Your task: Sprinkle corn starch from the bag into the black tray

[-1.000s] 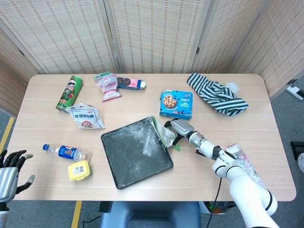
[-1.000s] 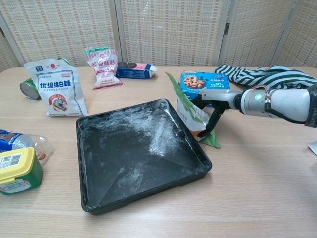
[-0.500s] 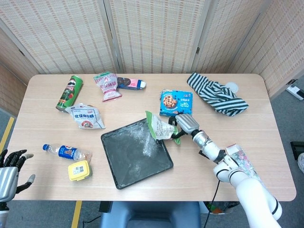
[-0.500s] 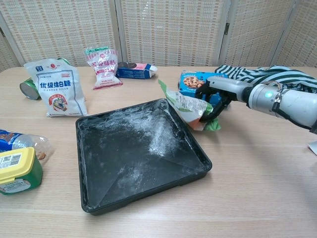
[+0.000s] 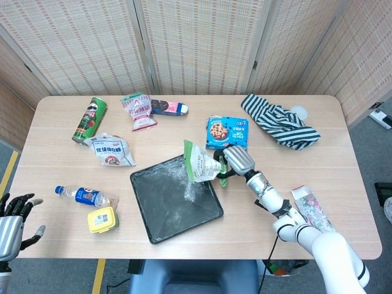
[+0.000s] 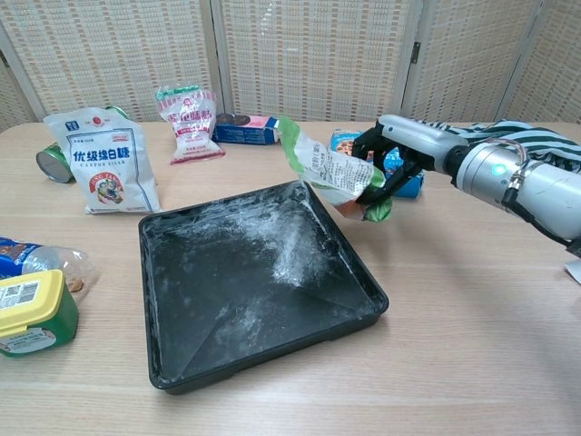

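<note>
Nearest, the left hand (image 5: 13, 220) hangs off the tabletop's (image 5: 343, 184) front corner, fingers spread, holding nothing. Further in, the right hand (image 6: 392, 159) has its fingers wrapped around the crinkled green-and-white corn starch bag (image 6: 329, 171). That bag is lifted and tilted, its long axis slanting from the hand toward the black tray (image 6: 254, 282), mouth over the tray's far corner. White powder dusts the tray's matte, square floor.
</note>
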You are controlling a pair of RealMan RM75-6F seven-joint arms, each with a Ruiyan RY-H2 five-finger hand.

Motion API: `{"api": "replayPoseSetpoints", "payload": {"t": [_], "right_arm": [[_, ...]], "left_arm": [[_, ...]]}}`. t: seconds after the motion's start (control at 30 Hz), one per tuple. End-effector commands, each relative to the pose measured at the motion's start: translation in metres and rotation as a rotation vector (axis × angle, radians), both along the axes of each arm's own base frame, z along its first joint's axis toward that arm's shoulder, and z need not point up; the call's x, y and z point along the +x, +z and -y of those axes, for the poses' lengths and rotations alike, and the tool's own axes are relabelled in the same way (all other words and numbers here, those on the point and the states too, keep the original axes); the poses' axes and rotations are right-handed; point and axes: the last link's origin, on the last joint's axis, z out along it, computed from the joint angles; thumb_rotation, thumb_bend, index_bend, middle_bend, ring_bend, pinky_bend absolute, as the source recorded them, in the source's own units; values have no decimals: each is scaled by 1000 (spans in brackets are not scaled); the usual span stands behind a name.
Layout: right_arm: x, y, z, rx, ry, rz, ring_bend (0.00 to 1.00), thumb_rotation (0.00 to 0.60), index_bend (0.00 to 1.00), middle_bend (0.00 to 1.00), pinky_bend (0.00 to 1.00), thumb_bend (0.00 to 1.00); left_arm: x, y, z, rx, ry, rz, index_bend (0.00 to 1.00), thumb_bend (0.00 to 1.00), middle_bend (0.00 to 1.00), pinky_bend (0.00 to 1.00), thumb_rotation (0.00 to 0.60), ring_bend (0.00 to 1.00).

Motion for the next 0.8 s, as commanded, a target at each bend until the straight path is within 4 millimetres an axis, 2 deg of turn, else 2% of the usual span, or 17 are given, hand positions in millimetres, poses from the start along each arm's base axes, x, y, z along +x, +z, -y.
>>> {"api": "replayPoseSetpoints", "payload": {"t": [0.03,0.27,0.6,0.8], "right_arm": [[0,-5,-6,9,14,-5,603,600,955,555,354,399],[3,-7,-14,-40,104,-33,625,600,968,568,376,450],[28,5,-17,-208,366,-205,649,600,973,574,380,456],[39,9,-16,-263,456,-287,662,600,974,574,380,456]], "left_arm": [[0,0,0,-1,-1,0,302,330,215,69,600,189],[1,0,-1,-2,-5,-5,302,330,215,70,600,196],[5,1,-4,-3,-19,-10,309,329,215,70,600,200],[5,1,-5,-3,-23,-12,310,329,215,70,600,200]]}}
